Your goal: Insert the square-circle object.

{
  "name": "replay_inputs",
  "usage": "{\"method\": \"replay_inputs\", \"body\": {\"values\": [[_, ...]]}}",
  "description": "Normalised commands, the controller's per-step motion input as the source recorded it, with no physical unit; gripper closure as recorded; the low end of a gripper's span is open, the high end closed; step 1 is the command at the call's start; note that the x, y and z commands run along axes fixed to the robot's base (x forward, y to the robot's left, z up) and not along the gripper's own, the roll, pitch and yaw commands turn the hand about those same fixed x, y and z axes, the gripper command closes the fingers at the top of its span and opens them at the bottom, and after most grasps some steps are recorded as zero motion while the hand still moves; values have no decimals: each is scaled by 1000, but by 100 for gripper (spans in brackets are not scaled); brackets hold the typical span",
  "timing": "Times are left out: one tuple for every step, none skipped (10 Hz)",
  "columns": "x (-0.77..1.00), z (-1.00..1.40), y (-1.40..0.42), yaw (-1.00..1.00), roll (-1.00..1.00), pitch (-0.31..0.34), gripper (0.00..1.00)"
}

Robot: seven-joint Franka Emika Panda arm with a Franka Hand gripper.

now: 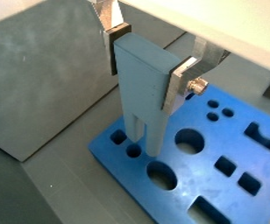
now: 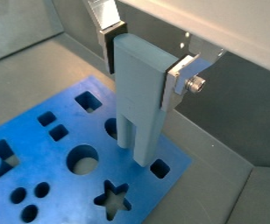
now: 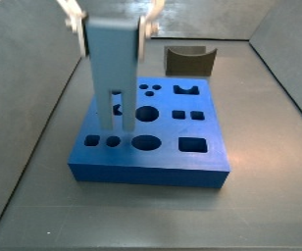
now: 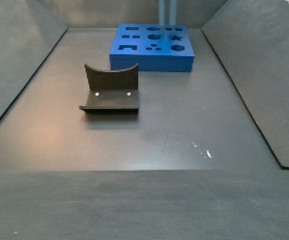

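The tool [image 1: 149,66] hangs over one end of the blue board [image 3: 180,162], its flat silver fingers [image 1: 182,86] clenched on the top of the square-circle object [image 2: 140,96], which is the tall pale grey-blue slab held upright between them. The slab's lower end is split by a slot into two legs, and in a side view these sit just above the small square and round holes [image 3: 101,142] at the board's corner; I cannot tell whether either leg has entered. To do this step well, I judge the slab should stay plumb, each leg lined up over its matching hole, then go straight down gently, since two close-fitting legs could jam if it tilts or twists. The slab looks smooth, matte and sharp-edged; the board is a thick, slightly glossy block cut with round, square, star and notched holes. Well apart on the dull grey bench [image 4: 173,141] stands the dark brown fixture [image 4: 110,89], curved along its top.
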Motion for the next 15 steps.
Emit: {"method": "replay_inputs", "body": {"values": [[-97,-37,-286,0,109,-11,100],[-146,-49,-186,0,64,-23,100],[-300,-91,-134,17,39,-79,100],[-189,-180,0,14,0,-34,100],[-180,-214,23,0,0,-23,100],[-163,-237,23,0,0,-19,100],[0,-303,6,0,0,0,100],[0,-523,0,0,-24,-41,100],[-46,-534,0,-29,-37,-74,100],[0,-680,-11,-74,-64,-93,100],[77,-674,-37,-109,-13,-111,100],[89,-549,-29,-103,0,-81,100],[11,-649,-49,-94,19,-140,100],[0,-720,-49,-114,19,-254,100],[0,-660,-37,-51,47,-216,100]]}}
